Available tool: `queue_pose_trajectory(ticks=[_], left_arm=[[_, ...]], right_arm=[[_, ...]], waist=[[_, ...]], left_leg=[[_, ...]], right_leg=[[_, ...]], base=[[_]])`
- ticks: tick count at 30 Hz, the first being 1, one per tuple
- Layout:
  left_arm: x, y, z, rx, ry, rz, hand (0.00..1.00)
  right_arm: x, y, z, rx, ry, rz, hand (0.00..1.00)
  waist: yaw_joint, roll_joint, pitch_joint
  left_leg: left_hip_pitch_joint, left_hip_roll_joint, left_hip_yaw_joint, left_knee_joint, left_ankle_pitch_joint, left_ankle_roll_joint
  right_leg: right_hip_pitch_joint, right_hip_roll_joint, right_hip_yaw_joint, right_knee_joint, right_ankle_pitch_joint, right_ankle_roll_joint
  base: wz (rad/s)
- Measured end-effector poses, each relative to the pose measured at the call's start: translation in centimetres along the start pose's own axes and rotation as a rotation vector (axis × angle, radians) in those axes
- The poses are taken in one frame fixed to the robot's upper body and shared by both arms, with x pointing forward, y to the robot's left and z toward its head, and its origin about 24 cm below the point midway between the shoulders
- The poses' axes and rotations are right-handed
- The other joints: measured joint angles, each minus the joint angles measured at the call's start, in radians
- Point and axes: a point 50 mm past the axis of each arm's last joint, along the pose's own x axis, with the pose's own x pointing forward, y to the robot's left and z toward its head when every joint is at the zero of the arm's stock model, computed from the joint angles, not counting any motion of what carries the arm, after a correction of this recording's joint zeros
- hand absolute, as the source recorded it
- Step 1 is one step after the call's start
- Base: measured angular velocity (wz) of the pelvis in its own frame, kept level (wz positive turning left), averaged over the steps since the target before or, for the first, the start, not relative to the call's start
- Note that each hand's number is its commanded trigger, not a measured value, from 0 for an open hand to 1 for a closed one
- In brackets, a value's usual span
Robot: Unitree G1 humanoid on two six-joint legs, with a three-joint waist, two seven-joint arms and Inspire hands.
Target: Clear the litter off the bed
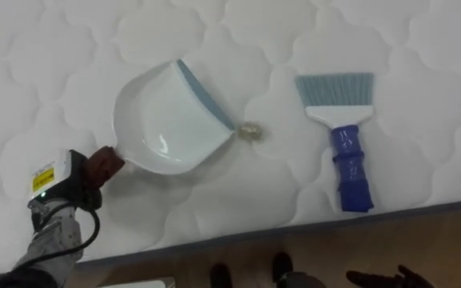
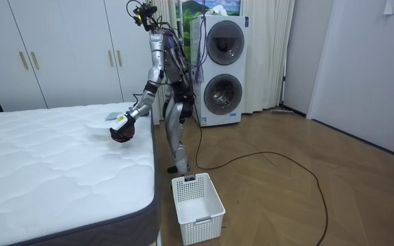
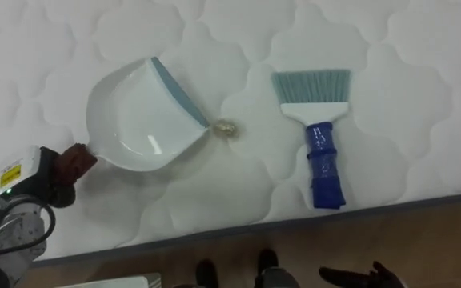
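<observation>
Bed [image 1: 422, 48]: crumb [image 1: 250, 132] at centre, pan [image 1: 170, 120] mouth just at its 9 o'clock to catch it, handle [image 1: 106, 162] clasped by left hand [image 1: 82, 186]; brush [image 1: 346, 140] lying unclaimed at 3 o'clock, right hand [image 1: 390, 280] slack at 5 o'clock.

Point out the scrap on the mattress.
In the left eye view, the scrap lies on the mattress at the dustpan's lip corner, left of the brush.
</observation>
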Motion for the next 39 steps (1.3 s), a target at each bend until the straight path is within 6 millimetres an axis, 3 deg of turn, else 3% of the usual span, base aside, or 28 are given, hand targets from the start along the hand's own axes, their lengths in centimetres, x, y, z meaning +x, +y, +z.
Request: queue_pose_trajectory(ticks=[4, 6, 13, 18, 25, 31, 34, 39], left_arm=[[-0.4, -0.2, -0.5, 0.005, 0.005, 0.011, 1.0], [-0.6, -0.2, -0.7, 0.012, 0.0, 0.027, 1.0], [-1.6, -0.5, -2.5, 0.057, 0.027, 0.062, 1.0], [-2.3, -1.1, -3.0, 0.07, 0.017, 0.044, 1.0], [-2.7, -1.5, -3.2, 0.072, 0.006, 0.03, 1.0], [-3.4, -2.1, -3.5, 0.076, -0.011, 0.007, 1.0], [-3.4, -2.3, -3.2, 0.083, -0.032, -0.011, 1.0], [-3.5, -2.6, -3.2, 0.089, -0.036, -0.051, 1.0]], right_arm=[[0.0, -0.2, 0.1, 0.11, 0.01, -0.039, 0.0], [0.1, -0.5, 0.4, 0.216, 0.011, -0.062, 0.0], [0.1, -0.9, 2.0, 0.494, -0.009, -0.162, 0.0], [-0.1, -0.8, 3.7, 0.575, -0.045, -0.202, 0.0], [-0.9, -0.8, 8.1, 0.516, -0.235, -0.271, 0.0], [-2.0, -0.3, 10.3, 0.395, -0.393, -0.338, 0.0], [-2.5, 0.3, 10.9, 0.291, -0.478, -0.387, 0.0], [-3.4, 1.7, 12.3, 0.115, -0.632, -0.392, 0.0]], waist=[[0.007, -0.015, -0.0135], [0.004, -0.02, -0.0164], [0.008, -0.022, -0.0178], [0.006, -0.024, -0.0177], [0.008, -0.027, -0.0194], [0.014, -0.031, -0.0216], [0.033, -0.039, -0.0264], [0.04, -0.041, -0.0257]], left_leg=[[0.014, 0.001, 0.003, 0.0, 0.0, 0.0], [0.015, 0.002, 0.002, 0.001, 0.0, 0.0], [0.022, 0.011, 0.028, 0.0, 0.0, 0.0], [0.023, 0.015, 0.034, -0.001, 0.0, 0.0], [0.02, 0.019, 0.039, 0.0, -0.001, 0.0], [0.025, 0.016, 0.042, -0.015, 0.0, 0.0], [0.027, 0.015, 0.043, -0.018, 0.0, 0.0], [0.03, 0.015, 0.046, -0.021, 0.0, 0.0]], right_leg=[[0.01, 0.009, 0.012, -0.001, 0.001, 0.001], [0.011, 0.011, 0.014, -0.001, 0.004, 0.002], [0.007, 0.016, 0.027, 0.001, 0.017, -0.002], [0.003, 0.022, 0.036, 0.002, 0.018, -0.003], [0.006, 0.026, 0.032, -0.017, 0.024, -0.004], [0.006, 0.024, 0.035, -0.017, 0.024, -0.003], [0.006, 0.026, 0.041, -0.017, 0.024, -0.002], [0.005, 0.024, 0.052, -0.017, 0.024, 0.0]], base=[[-0.02], [0.0], [-0.12], [-0.06], [0.0], [-0.01], [-0.01], [-0.02]])
